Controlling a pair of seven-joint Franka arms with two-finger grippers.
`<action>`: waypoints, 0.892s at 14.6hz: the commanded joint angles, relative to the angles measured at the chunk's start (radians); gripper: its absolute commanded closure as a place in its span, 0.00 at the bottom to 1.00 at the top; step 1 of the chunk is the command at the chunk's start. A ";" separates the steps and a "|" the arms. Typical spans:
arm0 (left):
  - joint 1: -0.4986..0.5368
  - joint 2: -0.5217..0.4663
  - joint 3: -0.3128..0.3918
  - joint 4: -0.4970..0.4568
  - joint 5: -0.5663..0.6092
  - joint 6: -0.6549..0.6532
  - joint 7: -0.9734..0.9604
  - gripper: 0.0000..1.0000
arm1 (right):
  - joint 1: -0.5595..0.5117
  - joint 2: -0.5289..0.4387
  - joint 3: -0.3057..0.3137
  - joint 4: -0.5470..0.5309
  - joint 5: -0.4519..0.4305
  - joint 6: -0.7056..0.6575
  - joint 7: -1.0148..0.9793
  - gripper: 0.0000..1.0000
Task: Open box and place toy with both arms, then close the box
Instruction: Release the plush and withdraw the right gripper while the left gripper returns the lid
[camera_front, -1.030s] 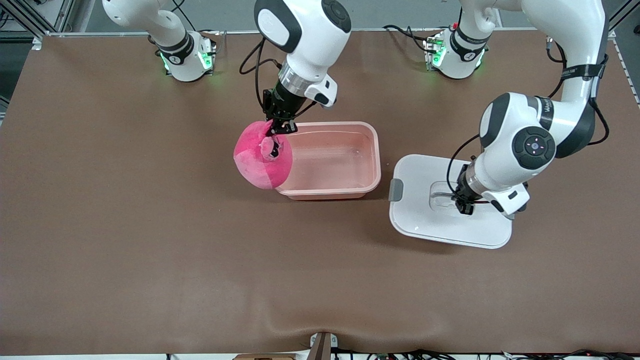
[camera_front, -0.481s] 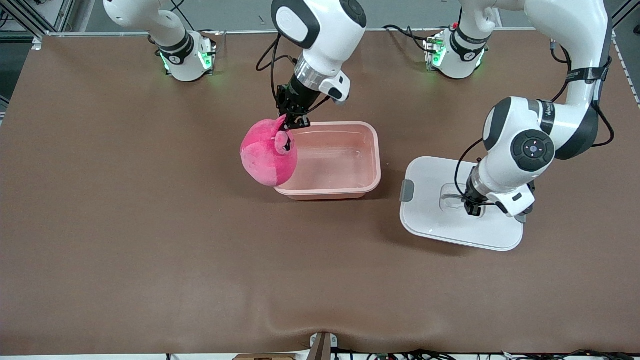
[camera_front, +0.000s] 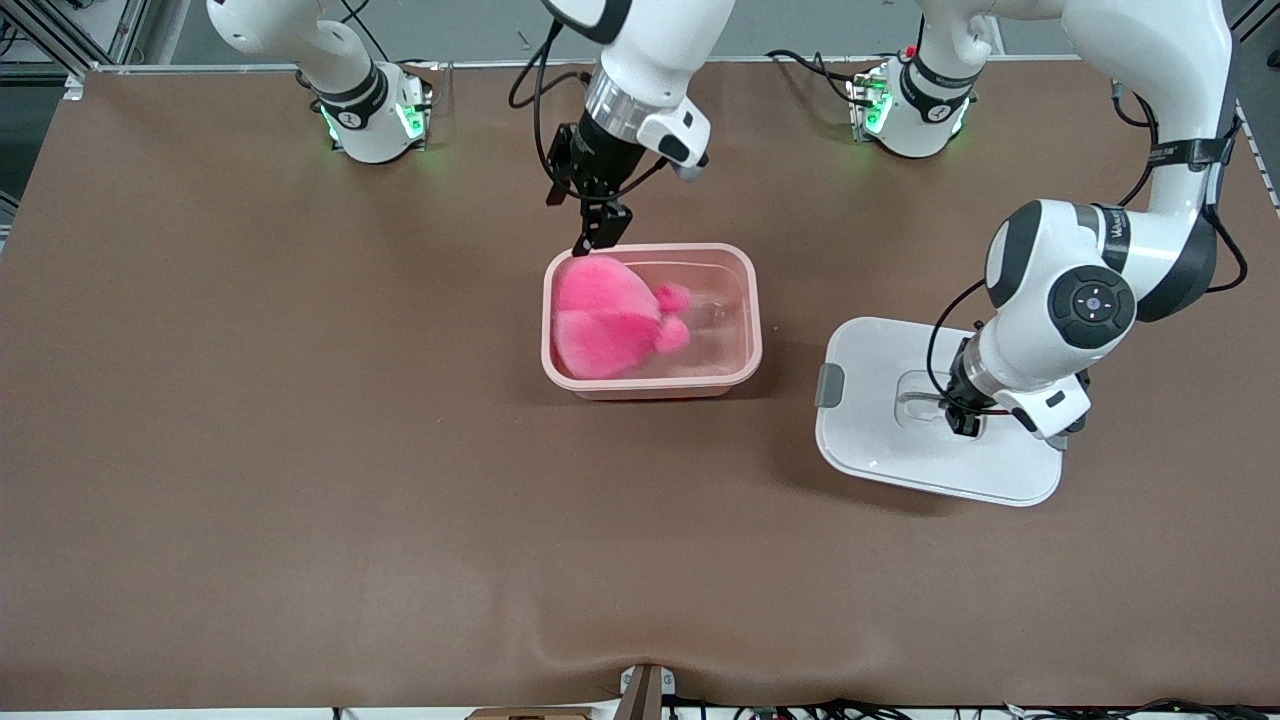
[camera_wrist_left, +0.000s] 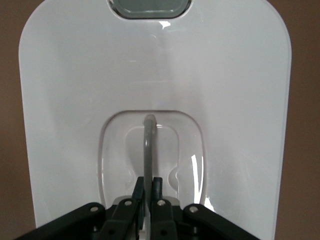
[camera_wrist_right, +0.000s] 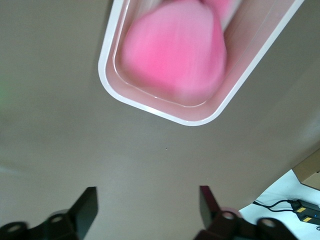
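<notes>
Toy (camera_front: 607, 316) is lying in the box (camera_front: 750, 300), filling the end toward my right arm's side, so my right gripper (camera_front: 592, 222) is hanging above the box rim with fingers spread wide and empty. My left gripper (camera_front: 958, 418) is pinching the grey handle (camera_wrist_left: 148, 150) of the lid (camera_front: 880, 450), keeping it clear of the box (ready for closing, I judge). Only the left wrist view is showing that pinch; the right wrist view is showing my parted fingers (camera_wrist_right: 86, 210).

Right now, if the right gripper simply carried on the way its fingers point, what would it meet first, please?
Probably the bare table. The open right gripper points at brown surface beside the box, where the toy lies; depth is unclear, so the box rim might come first.
</notes>
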 joint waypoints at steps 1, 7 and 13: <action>0.008 -0.035 -0.015 -0.034 0.017 0.016 0.008 1.00 | -0.043 0.004 -0.011 0.036 0.045 -0.020 -0.074 0.00; 0.001 -0.032 -0.015 -0.030 0.009 0.018 0.008 1.00 | -0.178 -0.036 -0.011 0.033 0.084 -0.018 -0.054 0.00; -0.004 -0.038 -0.058 -0.021 0.008 0.008 -0.068 1.00 | -0.440 -0.037 -0.011 0.033 0.183 -0.006 0.018 0.00</action>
